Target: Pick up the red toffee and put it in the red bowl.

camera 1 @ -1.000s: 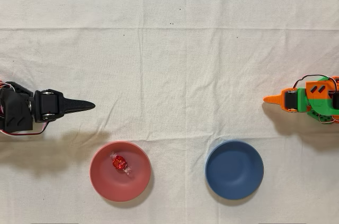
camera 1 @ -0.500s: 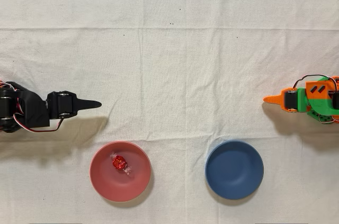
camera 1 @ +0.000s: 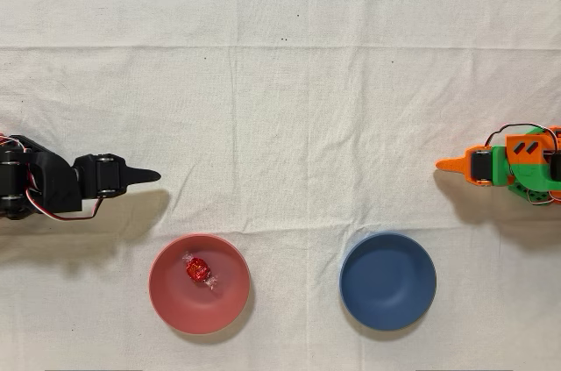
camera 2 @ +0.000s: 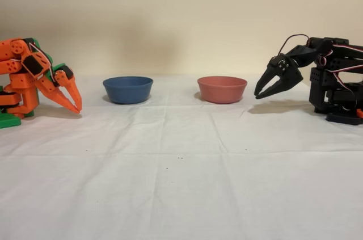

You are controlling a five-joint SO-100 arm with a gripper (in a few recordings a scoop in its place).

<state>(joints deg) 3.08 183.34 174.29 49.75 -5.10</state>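
From overhead, the red toffee lies inside the red bowl, left of the blue bowl, with the black arm's gripper empty beside the bowl, while from the side the gripper hangs slightly parted, holding nothing, beside the red bowl.

Red toffee inside salmon-red bowl; bowl upright.
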